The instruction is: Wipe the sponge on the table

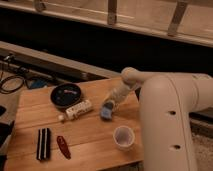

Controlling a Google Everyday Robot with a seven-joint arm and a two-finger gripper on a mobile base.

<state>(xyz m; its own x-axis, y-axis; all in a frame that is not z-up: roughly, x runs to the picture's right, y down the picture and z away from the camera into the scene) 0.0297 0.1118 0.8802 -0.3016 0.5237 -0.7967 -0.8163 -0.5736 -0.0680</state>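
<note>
The light-blue sponge lies pressed on the wooden table, near its middle right. My gripper sits right over the sponge at the end of the white arm, which reaches in from the right. The gripper appears shut on the sponge. The sponge's upper part is hidden by the gripper.
A white bottle lies on its side just left of the sponge. A black bowl sits behind it. A white cup stands in front of the sponge. A black-and-white striped block and a red object lie at the front left.
</note>
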